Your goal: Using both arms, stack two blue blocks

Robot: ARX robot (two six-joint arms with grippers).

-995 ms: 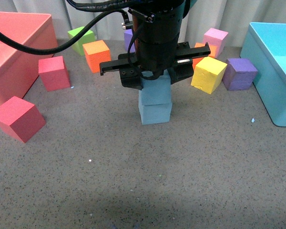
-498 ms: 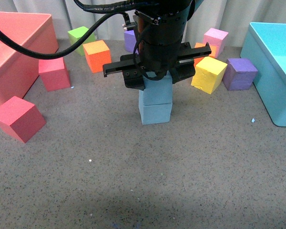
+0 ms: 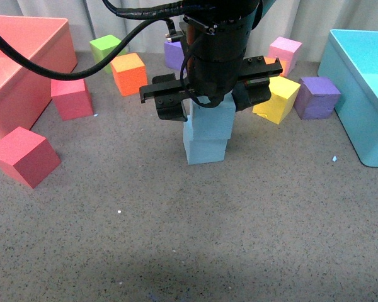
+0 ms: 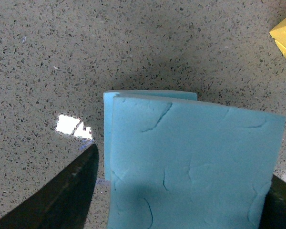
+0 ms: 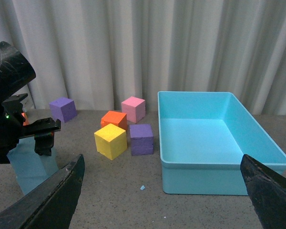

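Note:
Two blue blocks stand stacked in the middle of the floor: the upper one (image 3: 212, 121) rests on the lower one (image 3: 205, 150), slightly offset to the right. My left gripper (image 3: 214, 107) hangs open over the upper block, one finger on either side. In the left wrist view the upper block (image 4: 190, 162) fills the gap between the dark fingers (image 4: 62, 195), and an edge of the lower block (image 4: 107, 124) shows beneath. My right gripper (image 5: 159, 200) is open and holds nothing. It is well away from the stack (image 5: 31, 164), facing the turquoise bin (image 5: 214, 167).
A salmon bin (image 3: 25, 56) stands far left, a turquoise bin (image 3: 359, 82) far right. Around the stack lie loose cubes: red (image 3: 22, 156), red (image 3: 71, 95), orange, orange (image 3: 128, 72), green (image 3: 107, 47), yellow (image 3: 277, 97), purple (image 3: 316, 97), purple, pink (image 3: 285, 51).
My left gripper has opened wider. The stack stays standing.

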